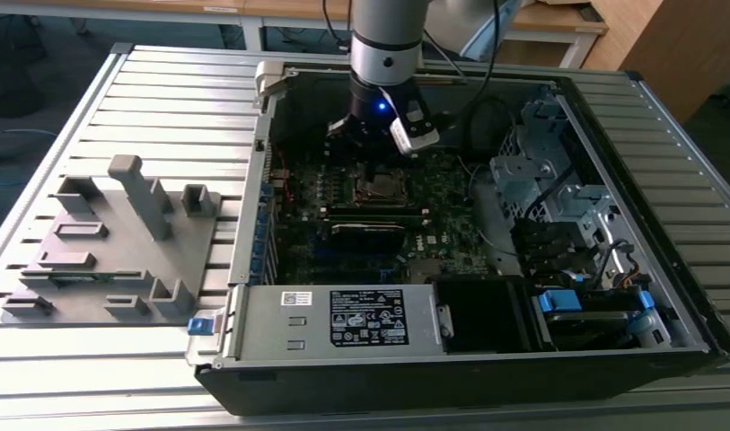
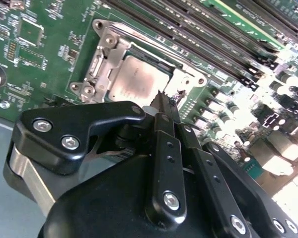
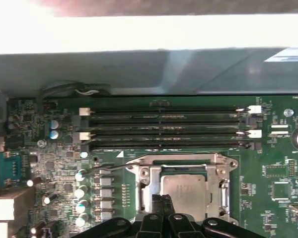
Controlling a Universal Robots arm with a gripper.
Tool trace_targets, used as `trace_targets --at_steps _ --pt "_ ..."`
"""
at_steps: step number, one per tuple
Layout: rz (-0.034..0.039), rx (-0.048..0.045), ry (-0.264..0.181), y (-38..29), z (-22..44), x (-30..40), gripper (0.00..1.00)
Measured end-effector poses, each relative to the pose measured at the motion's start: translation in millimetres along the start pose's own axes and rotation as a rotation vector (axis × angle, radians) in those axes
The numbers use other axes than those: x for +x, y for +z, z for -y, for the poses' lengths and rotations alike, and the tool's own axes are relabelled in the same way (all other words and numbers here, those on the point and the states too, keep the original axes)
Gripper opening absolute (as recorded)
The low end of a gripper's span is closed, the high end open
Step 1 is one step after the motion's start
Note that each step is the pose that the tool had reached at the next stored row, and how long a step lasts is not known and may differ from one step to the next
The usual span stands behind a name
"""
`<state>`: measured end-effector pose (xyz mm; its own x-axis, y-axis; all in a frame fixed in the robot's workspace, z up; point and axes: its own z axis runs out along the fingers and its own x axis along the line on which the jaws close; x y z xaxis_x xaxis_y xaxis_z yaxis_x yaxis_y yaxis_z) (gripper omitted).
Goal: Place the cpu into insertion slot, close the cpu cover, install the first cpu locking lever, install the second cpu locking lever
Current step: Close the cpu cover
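The cpu (image 2: 135,79) (image 3: 186,191), a dull silver square, lies flat in the insertion slot (image 1: 381,186) on the green motherboard. The cpu cover (image 2: 100,63) (image 3: 221,184), a silver frame, lies down around it, and the chip shows through its cut-out. A thin wire locking lever (image 3: 108,168) sticks out sideways from one corner of the socket. My gripper (image 2: 167,103) (image 3: 162,199) (image 1: 365,151) hovers just over the socket's edge, its two black fingers pressed together with nothing visibly between them. A small metal hook sits right by the fingertips (image 2: 162,106).
Long black memory slots (image 3: 164,126) run beside the socket. The open computer case's walls (image 1: 250,233) surround the board; drive bays and cables (image 1: 557,206) fill the exterior view's right. A grey fixture (image 1: 113,242) stands on the slatted table at the left.
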<state>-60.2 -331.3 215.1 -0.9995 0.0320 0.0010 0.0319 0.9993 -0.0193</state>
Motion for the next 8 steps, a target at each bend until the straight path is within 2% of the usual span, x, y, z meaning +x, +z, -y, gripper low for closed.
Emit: trace_targets --at_steps 8 --pt "0.0 0.0 0.0 -0.1 -2.7 -13.8 0.1"
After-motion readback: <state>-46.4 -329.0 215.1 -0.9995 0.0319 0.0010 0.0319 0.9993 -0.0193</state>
